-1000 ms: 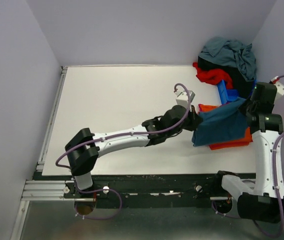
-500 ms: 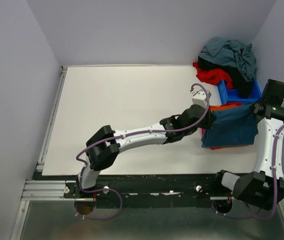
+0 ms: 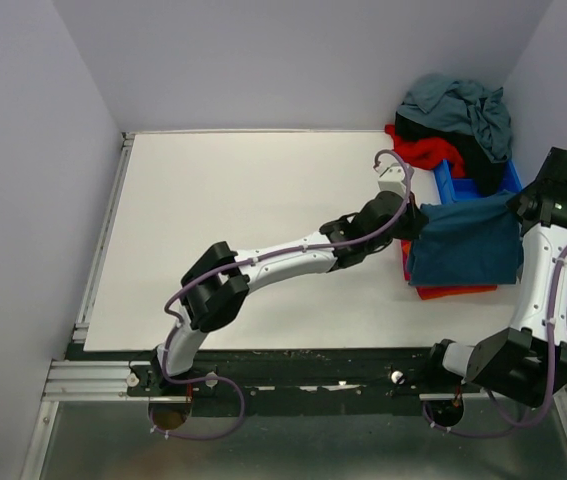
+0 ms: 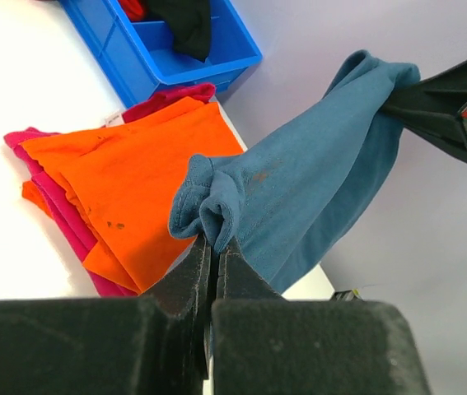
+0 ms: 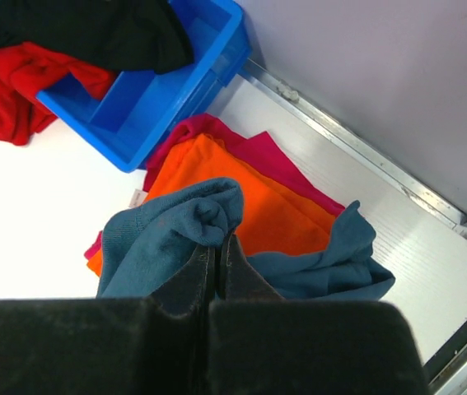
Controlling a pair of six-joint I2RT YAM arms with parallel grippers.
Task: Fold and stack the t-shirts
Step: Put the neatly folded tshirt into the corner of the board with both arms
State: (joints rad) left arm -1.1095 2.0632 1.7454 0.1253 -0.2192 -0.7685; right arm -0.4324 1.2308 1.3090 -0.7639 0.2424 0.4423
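A dark teal-blue t-shirt [image 3: 465, 243] hangs stretched between my two grippers above a folded stack with an orange shirt [image 4: 126, 185] on top of a pink one [image 4: 44, 177]. My left gripper [image 3: 415, 218] is shut on the teal shirt's left corner [image 4: 212, 206]. My right gripper [image 3: 516, 203] is shut on its right corner [image 5: 208, 214]. The orange shirt [image 5: 274, 210] and pink shirt [image 5: 287, 160] also show in the right wrist view, with the teal cloth's lower end [image 5: 332, 267] drooping over them.
A small blue plastic bin [image 3: 463, 180] stands just behind the stack, holding black [image 5: 101, 33] and red cloth [image 5: 19, 82]. A grey-blue shirt [image 3: 458, 105] lies heaped at the back right corner. The right wall and table rail [image 5: 357, 156] are close by.
Both grippers have carried the teal shirt to the right and farther back, over the folded stack. The shirt is now stretched flatter between them.
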